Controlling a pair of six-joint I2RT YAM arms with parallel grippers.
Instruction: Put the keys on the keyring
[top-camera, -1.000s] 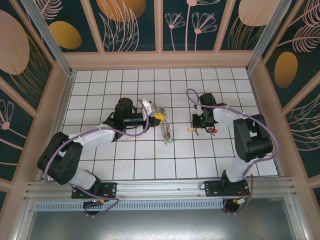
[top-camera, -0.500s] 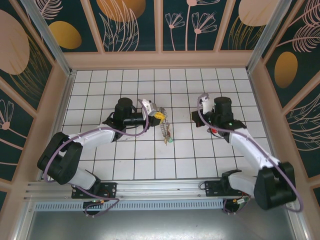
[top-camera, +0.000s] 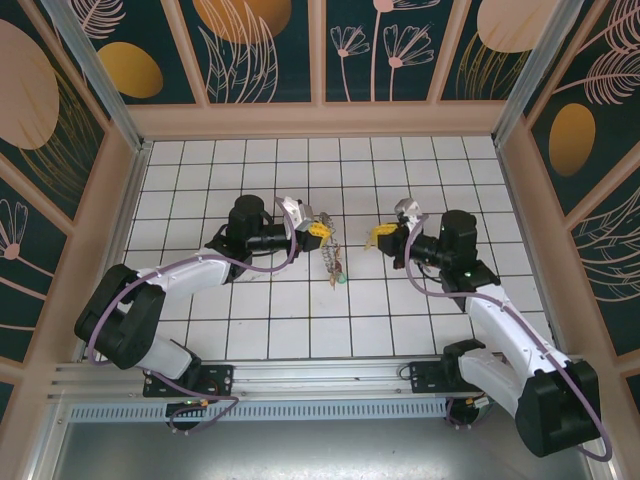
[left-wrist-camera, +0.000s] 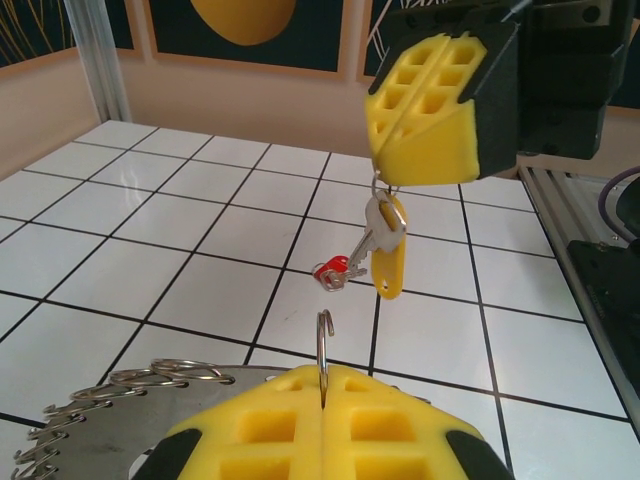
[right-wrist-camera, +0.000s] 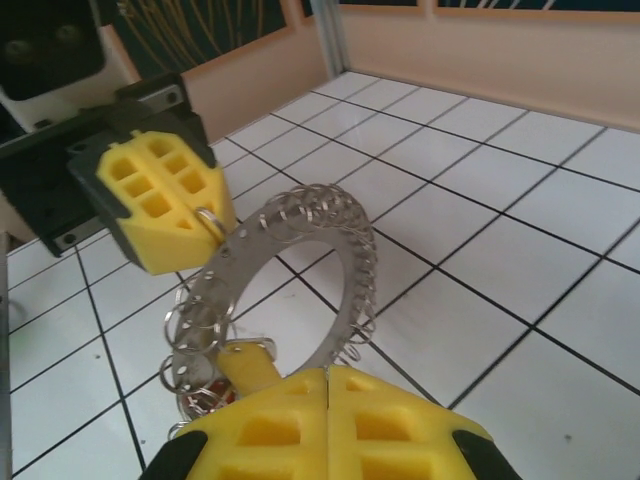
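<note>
One flat silvery keyring (right-wrist-camera: 235, 265), coil-fringed

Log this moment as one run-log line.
left gripper: shut on keyring | right gripper: shut on keys | keys apart from keyring, not yet threaded

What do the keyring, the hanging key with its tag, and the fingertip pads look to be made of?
Keyring: dull grey metal band, by its sheen, rimmed with shiny wire loops. Key: bright silver metal, reflective; its yellow tag looks like smooth plastic, though that is uncertain. Fingertip pads: matte yellow, with open square cells, probably foam or soft printed plastic.
</note>
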